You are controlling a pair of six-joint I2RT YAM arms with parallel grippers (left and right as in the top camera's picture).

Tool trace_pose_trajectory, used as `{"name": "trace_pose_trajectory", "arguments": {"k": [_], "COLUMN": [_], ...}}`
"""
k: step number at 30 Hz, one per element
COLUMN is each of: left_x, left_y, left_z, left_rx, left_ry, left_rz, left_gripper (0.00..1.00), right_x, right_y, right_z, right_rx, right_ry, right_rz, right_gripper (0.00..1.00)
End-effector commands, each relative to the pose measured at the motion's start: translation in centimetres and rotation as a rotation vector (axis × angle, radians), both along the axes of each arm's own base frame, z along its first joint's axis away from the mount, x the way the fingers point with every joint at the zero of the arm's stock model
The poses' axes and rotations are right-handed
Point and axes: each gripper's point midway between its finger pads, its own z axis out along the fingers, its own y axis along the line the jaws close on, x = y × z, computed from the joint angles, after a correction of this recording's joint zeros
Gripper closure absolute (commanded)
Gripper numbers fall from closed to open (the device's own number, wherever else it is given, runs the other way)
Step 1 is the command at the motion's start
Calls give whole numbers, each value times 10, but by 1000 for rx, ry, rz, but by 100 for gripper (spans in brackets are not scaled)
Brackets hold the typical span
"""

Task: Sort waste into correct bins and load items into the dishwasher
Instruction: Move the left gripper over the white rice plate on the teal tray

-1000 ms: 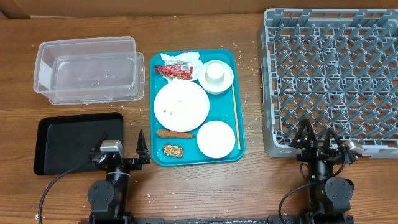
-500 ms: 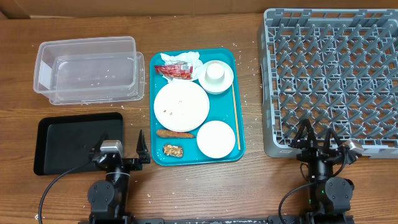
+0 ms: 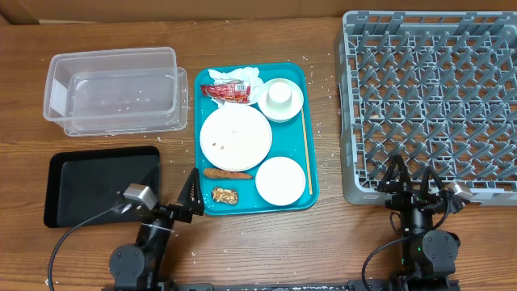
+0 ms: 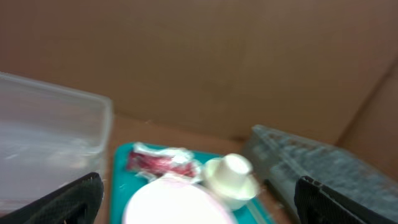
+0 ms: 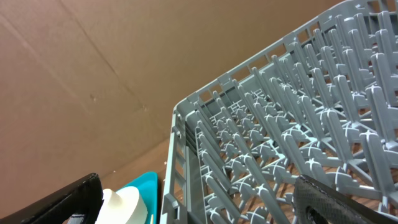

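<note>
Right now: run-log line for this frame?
left gripper: open, at teal tray near-left corner | right gripper: open, at dish rack near edge | flat plate, red wrapper: on tray | rack: no dishes

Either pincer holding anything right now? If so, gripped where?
Nothing is held. The left pincer and right pincer both stand open and empty, the left by the teal tray, the right at the rack.

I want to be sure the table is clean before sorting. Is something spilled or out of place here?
Yes: loose white rice is scattered on the wooden table between the teal tray and the grey rack, outside any container. A few grains also lie in the clear tub.
</note>
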Motion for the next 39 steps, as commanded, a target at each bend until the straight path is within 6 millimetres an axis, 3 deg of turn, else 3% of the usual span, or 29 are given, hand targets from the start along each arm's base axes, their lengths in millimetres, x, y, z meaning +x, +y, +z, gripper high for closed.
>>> {"name": "trace_pose_trajectory", "arguments": {"k": [1, 6, 11, 15, 20, 25, 28, 30, 33, 34, 39], "left_x": [-12, -26, -25, -12, 8, 21, 27, 31, 34, 30, 12], "left_y": [-21, -32, -31, -28, -45, -68, -85, -93, -95, -94, -120], "left_z": [22, 55, 76, 92, 112, 126, 131, 123, 86, 66, 29], "left_rx": [-169, -181, -103, -8, 143, 83, 53, 69, 153, 255, 502], "left_ry": [-38, -120, -35, 125, 397, 608, 637, 676, 858, 954, 1077], "left_rz": [-161, -247, -212, -174, -309, -492, -629, -665, -543, -467, -456], "left_gripper": [0, 0, 0, 0, 0, 0, 0, 0, 0, 0, 0], "right_x": [0, 0, 0, 0, 0, 0, 0, 0, 0, 0, 0], "right_y": [2, 2, 2, 2, 2, 2, 2, 2, 2, 2, 2], "right_z": [-2, -2, -2, -2, -2, -2, -2, -2, -2, -2, -2], "right_rx": [-11, -11, -11, -11, -11, -11, -11, -11, -11, -11, -11], "right_ry": [-3, -3, -3, -3, -3, -3, -3, -3, -3, -3, -3], "right_rz": [8, 8, 8, 8, 8, 8, 8, 8, 8, 8, 8], "right_gripper": [0, 0, 0, 0, 0, 0, 0, 0, 0, 0, 0]}}
